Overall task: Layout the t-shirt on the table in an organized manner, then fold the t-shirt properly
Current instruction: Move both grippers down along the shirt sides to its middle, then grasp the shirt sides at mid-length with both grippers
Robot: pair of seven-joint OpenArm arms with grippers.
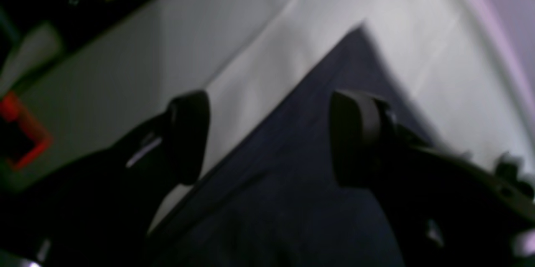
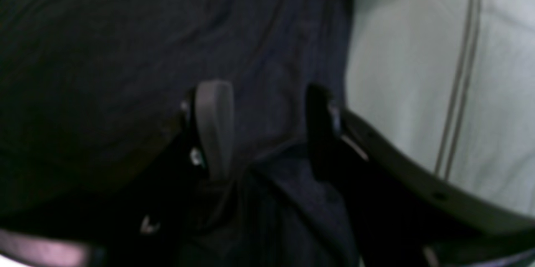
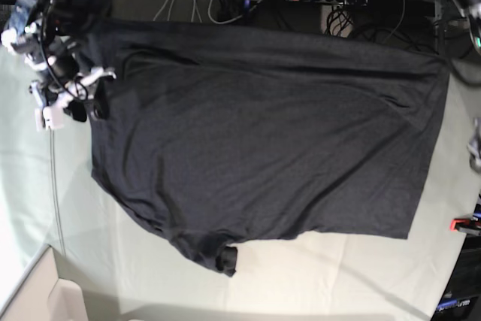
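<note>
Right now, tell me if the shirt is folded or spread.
Mostly spread: the shirt lies flat across the table, unfolded, with one sleeve bunched at the near edge.

Left gripper (image 1: 267, 137): two black fingers ending in rounded, thick oval pads (image 1: 188, 135), with a small pale silver fitting on the link behind one pad and knobbly black hardware further back. Right gripper (image 2: 263, 129): one pad (image 2: 214, 127) shows a grey, flat, rounded face, the other is black; small bright screws sit beside each pad, and a curved grey bracket with a hole runs behind the black one.
</note>
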